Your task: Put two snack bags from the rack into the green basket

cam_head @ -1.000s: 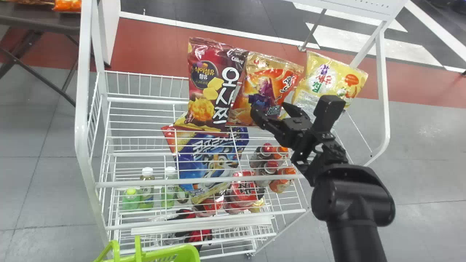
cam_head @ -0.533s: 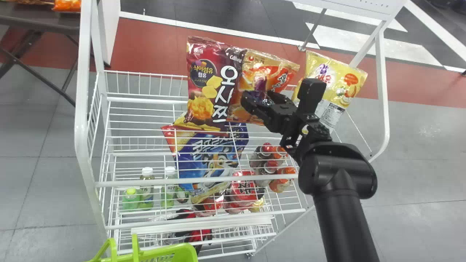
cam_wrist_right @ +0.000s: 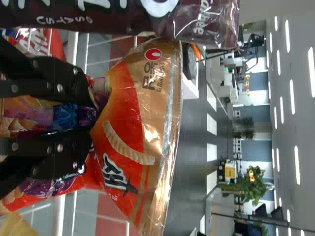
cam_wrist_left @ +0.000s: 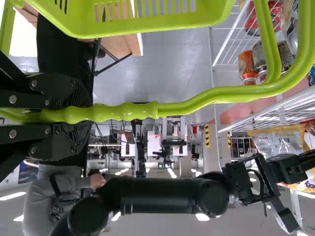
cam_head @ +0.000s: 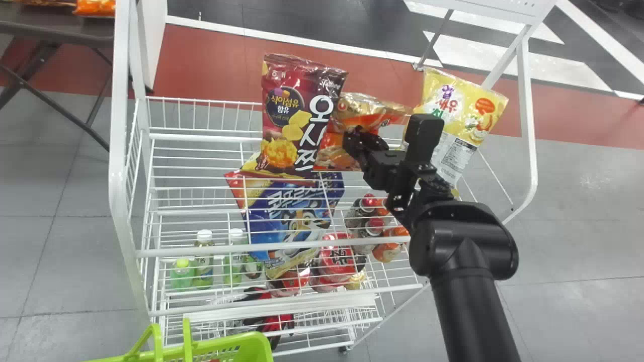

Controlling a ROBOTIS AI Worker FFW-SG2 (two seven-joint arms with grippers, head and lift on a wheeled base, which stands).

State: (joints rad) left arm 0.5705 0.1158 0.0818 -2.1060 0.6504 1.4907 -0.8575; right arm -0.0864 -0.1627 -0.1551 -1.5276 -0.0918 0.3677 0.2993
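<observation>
My right gripper [cam_head: 358,142] is at the orange snack bag [cam_head: 342,151] on the rack's top tier. In the right wrist view, my right gripper [cam_wrist_right: 92,120] is shut on the orange bag [cam_wrist_right: 130,142], whose front bunches up between the fingers. A maroon bag [cam_head: 287,115] stands against its left side and a yellow bag [cam_head: 465,113] to its right; a blue bag [cam_head: 289,216] lies in front. The green basket [cam_head: 229,346] is at the bottom edge. My left gripper [cam_wrist_left: 84,116] is shut on the basket's handle [cam_wrist_left: 133,111].
The white wire rack [cam_head: 201,251] has upright side frames and front rails. Bottles [cam_head: 204,256] and cans [cam_head: 372,226] stand on a lower tier. A dark table [cam_head: 55,35] is at the far left.
My right gripper first moved left onto the orange bag; its fingers then closed, and the bag crumpled, its top sinking. The yellow bag's lower part came out from behind the arm.
</observation>
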